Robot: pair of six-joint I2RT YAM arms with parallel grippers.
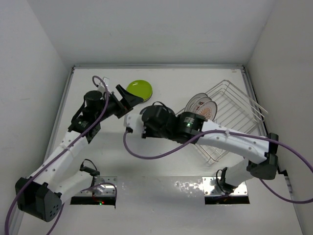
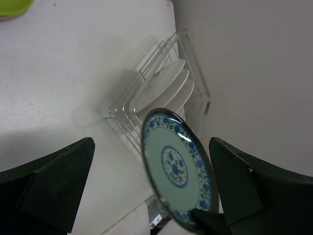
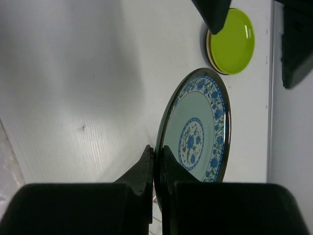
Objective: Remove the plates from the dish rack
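The right gripper (image 3: 156,155) is clamped on the rim of the teal-patterned plate (image 3: 198,139), held on edge above the table (image 3: 73,73), a grip the top view barely shows. The left wrist view has the left gripper (image 2: 151,164) spread wide, a finger to each side of that plate. Only the right wrist view reveals a beige plate (image 3: 209,49) under the flat lime-green plate (image 3: 232,41), while the top view shows white plates (image 1: 200,105) standing on edge in the left part of the dish rack (image 1: 237,105).
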